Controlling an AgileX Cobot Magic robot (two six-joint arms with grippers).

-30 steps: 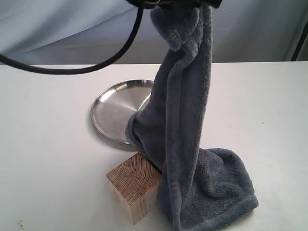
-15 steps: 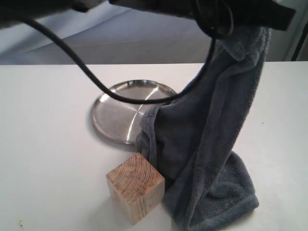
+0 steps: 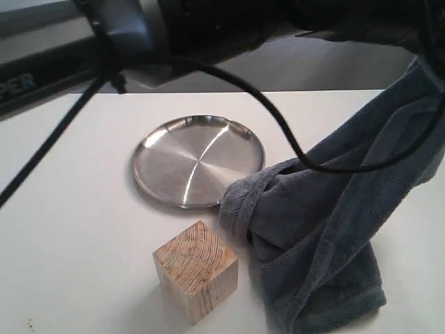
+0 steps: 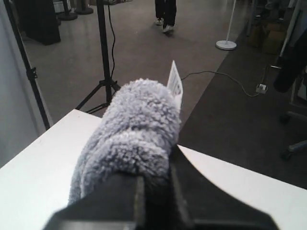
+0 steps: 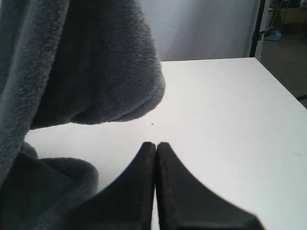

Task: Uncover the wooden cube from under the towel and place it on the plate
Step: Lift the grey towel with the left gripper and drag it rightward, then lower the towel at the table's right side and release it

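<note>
Pale light-wood cube [image 3: 195, 270] with grain lines: fully uncovered, standing on the white table [image 3: 62, 236] just in front of the round shiny steel plate [image 3: 198, 161], apart from its rim. Same spot as 1 s ago.

Change over the last 1 s:
- The thick grey-blue terry towel [image 3: 327, 229] hung as a tall column mid-scene, its lower folds pressed against the cube's right side and draped over the right part of the plate.
- It now slants away to the right of the exterior view, lower end heaped on the table beside the cube with a clear gap between them.
- The plate's face is almost wholly bare. 1 rolled fold sits at its near-right rim; touching or slightly over it, cannot tell.

Tools:
- Left gripper [image 4: 153, 184]: clamped on a bunched wad of towel, carried across to the right on an arm that spans the top of the exterior view, black cable [image 3: 278, 132] trailing below.
- Right gripper [image 5: 156, 148]: jaws pressed together, nothing between them, well above bare table with towel hanging next to it.

Judgement: uncovering is effectively done. Remaining: drop the towel clear, then open a gripper, grasp the cube and set it on the plate. That fold at the rim may want nudging off first.
</note>
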